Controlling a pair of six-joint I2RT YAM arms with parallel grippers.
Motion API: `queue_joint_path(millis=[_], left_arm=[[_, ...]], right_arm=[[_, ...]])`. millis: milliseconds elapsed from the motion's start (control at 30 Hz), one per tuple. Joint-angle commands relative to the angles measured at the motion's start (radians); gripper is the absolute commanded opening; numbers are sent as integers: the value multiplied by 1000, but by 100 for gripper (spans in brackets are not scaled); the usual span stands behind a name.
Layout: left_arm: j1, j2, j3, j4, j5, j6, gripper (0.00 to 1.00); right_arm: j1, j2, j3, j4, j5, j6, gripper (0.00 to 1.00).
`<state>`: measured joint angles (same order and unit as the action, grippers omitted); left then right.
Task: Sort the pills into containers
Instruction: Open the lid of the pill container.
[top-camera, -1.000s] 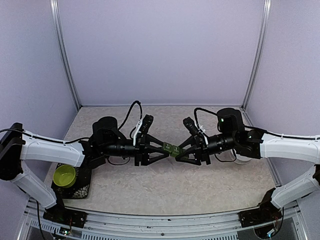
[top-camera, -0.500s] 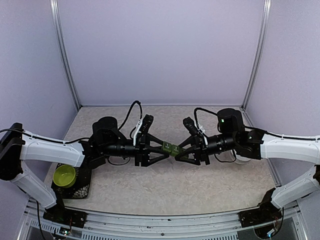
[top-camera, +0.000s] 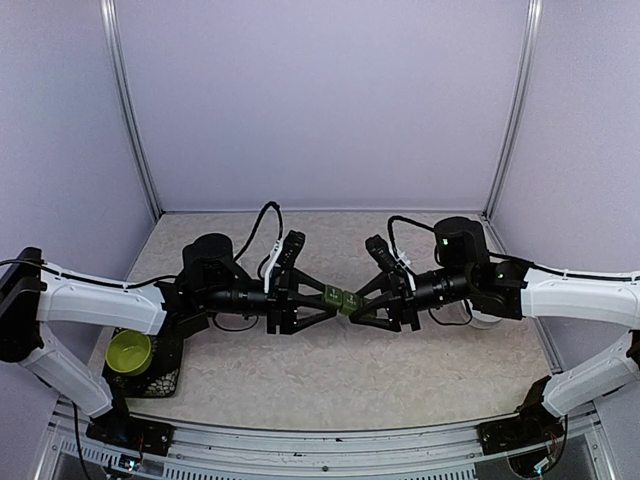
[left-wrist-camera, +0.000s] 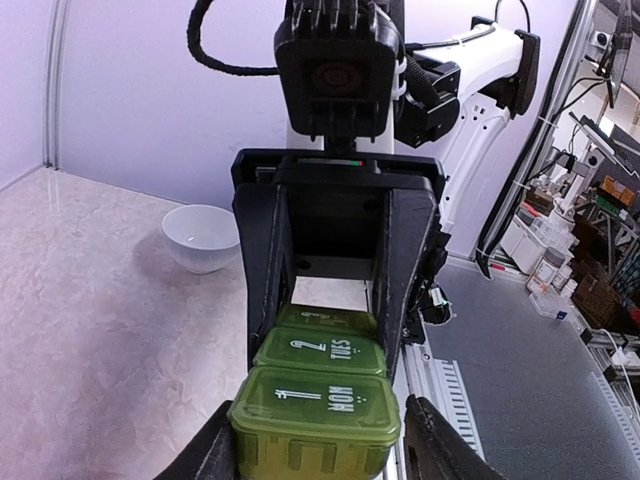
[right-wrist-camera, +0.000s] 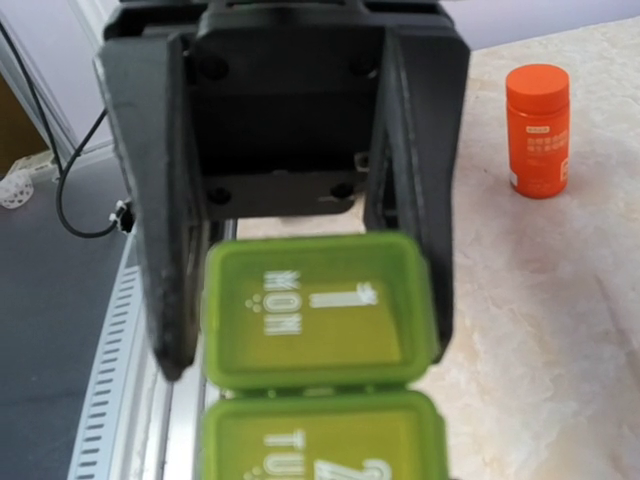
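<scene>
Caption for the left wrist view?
Green pill box gripped at its far end by the right gripper, left gripper straddling the MON cell, white bowl beyond.

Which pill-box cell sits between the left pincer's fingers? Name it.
The end cell marked 1 MON, not the 2 TUES cell beside it.

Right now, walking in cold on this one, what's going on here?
The green pill box is up off the table, between the two arms. The right claw grips one end. The left claw flanks the MON cell at the other end, but I can't tell whether it is actually clamping. The lids in view are shut and no pills show. A white bowl and an orange bottle stand on the table, untouched.
</scene>
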<state>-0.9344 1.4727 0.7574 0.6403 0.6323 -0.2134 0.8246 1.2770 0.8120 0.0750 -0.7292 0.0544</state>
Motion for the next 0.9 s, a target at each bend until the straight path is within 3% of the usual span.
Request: queue_joint_path(millis=[0,133,400,600,867], left_arm=[[-3,-35,-19,-6,45,19,51],[1,-43,-26,-4,47,19,50],[9,-44,-33,7,30,8,36],[14,-33,-27,25,2,-25,37],[16,14,0,23,-31,-95,19]], right_arm=[[-7,-14,1,31,3,19,38],[-12,-13,2,33,-7,22,38],[-13,-6,6,23,-6,17,38],[-12,2,11,5,25,4,37],[-11,-5,0,3,65,-19,36]])
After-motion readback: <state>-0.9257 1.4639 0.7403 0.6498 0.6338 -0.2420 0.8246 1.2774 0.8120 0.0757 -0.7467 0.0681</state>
